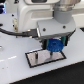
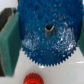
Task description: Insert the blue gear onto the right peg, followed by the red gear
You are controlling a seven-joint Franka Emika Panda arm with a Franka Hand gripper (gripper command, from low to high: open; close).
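Observation:
The blue gear is held in my gripper, just above the dark base plate at its end on the exterior view's right. In the wrist view the blue gear fills most of the frame, with a hole at its centre hub, and a teal finger pad presses against its rim. The red gear shows only in the wrist view, small, at the picture's edge beyond the blue gear. The peg shows below the blue gear.
The base plate lies on a white table. The arm's white body and a black cable stand over the back of the scene. A thin peg rises from the plate's middle.

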